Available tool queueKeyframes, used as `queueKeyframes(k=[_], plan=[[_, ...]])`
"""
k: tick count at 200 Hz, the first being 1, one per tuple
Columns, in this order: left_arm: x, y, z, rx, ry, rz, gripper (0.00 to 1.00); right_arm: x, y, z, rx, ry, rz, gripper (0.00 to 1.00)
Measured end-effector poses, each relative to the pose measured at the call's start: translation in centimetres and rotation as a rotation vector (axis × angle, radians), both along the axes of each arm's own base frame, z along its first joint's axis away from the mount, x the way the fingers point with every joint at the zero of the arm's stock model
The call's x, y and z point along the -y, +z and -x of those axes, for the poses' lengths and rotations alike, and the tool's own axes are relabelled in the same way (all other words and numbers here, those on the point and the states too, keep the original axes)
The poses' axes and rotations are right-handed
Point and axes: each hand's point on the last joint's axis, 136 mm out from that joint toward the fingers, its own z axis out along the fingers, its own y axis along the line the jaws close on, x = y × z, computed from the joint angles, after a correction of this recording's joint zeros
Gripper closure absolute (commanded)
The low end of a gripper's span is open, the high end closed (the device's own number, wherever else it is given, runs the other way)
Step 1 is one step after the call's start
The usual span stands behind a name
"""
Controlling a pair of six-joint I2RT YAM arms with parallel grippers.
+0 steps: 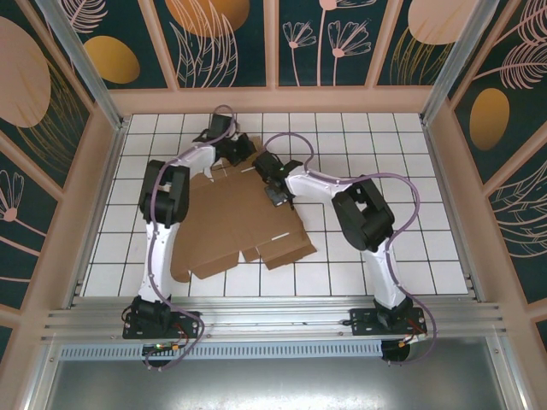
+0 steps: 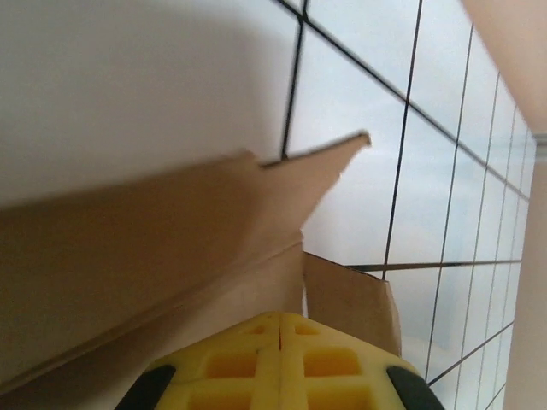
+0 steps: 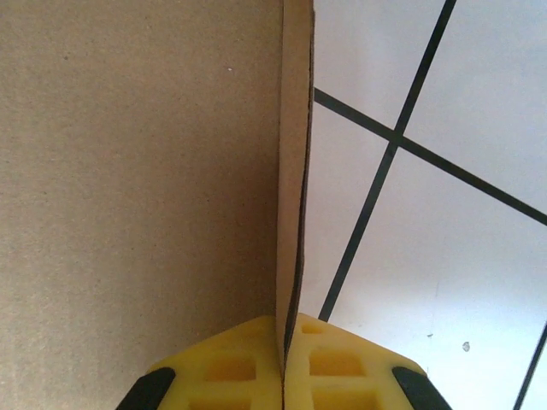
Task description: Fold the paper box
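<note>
Where the overhead leaves grips unclear, wrist views show right claw [image 3: 284, 331] clamping the paper box [image 3: 137, 171], left claw [image 2: 280, 320] closed.

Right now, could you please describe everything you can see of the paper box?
The paper box is a plain brown, unprinted cardboard sheet, die-cut with flaps and slits, not yet a box. Most of it lies flat on the white gridded table, its loose flaps toward the near edge. At its far side the right gripper is shut on a flap raised edge-on, and the left gripper is shut on nothing, near another lifted fold with a pointed corner.
</note>
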Motion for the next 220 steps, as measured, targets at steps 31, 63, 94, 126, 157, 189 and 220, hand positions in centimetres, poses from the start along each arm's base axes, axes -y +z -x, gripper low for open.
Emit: queueKeyframes(k=[31, 63, 94, 126, 157, 189, 220], plan=[[-4.5, 4.8, -0.1, 0.065, 0.085, -0.004, 1.0, -0.6, -0.2, 0.3, 0.055, 0.015, 0.09, 0.96], [-6.2, 9.7, 0.2, 0.149, 0.129, 0.019, 1.0, -1.7, -0.6, 1.0, 0.117, 0.05, 0.196, 0.95], [-6.4, 10.9, 0.2, 0.176, 0.14, 0.023, 1.0, -2.3, -0.9, 1.4, 0.161, 0.071, 0.27, 0.94], [-6.6, 9.2, 1.0, 0.133, 0.143, 0.016, 1.0, -2.3, -1.0, 1.4, 0.178, 0.078, 0.299, 0.93], [-6.6, 8.8, 1.2, 0.122, 0.145, 0.016, 1.0, -2.1, -1.0, 1.3, 0.179, 0.072, 0.3, 0.93], [-6.7, 9.9, 1.7, 0.136, 0.144, 0.018, 1.0, -1.5, -0.7, 0.8, 0.17, 0.058, 0.282, 0.94], [-7.1, 11.7, 3.3, 0.161, 0.146, 0.014, 1.0, 1.7, -0.7, -1.2, 0.172, -0.013, 0.311, 0.94]])
